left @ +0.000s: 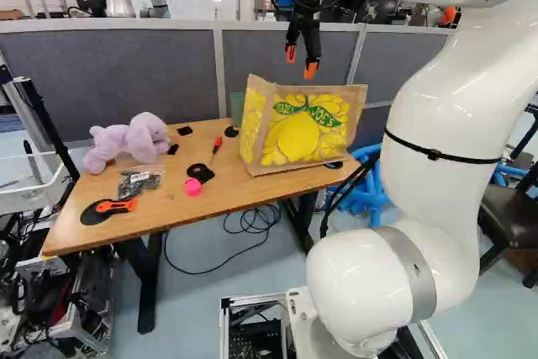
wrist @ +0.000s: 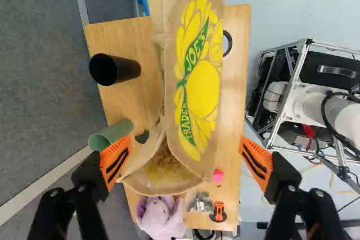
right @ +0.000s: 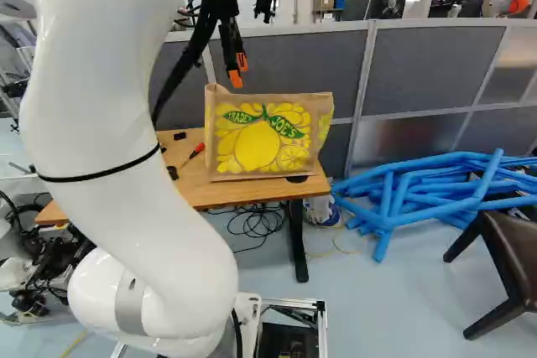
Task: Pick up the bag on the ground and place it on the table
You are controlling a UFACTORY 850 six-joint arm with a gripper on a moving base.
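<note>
1. We see the bag [left: 294, 136] upright on the bench [left: 155, 216], towards one end.
2. Its printed face turns towards our base, lettering [left: 324, 116] on green leaves above a lemon.
3. Its long axis runs roughly along the bench.
4. Our gripper [left: 301, 61] hangs above, fingers spread wide.
5. Behind the bag stand a green cup [wrist: 109, 135] and a black cylinder [wrist: 115, 69].
6. Farther along sits a purple plush toy [left: 130, 142].

That tan bag [left: 296, 139] is patterned with yellow lemons and green leaves. Beneath it, the tabletop [left: 160, 209] is honey-brown; off to its side, the plush toy [left: 122, 142] is lilac.
</note>
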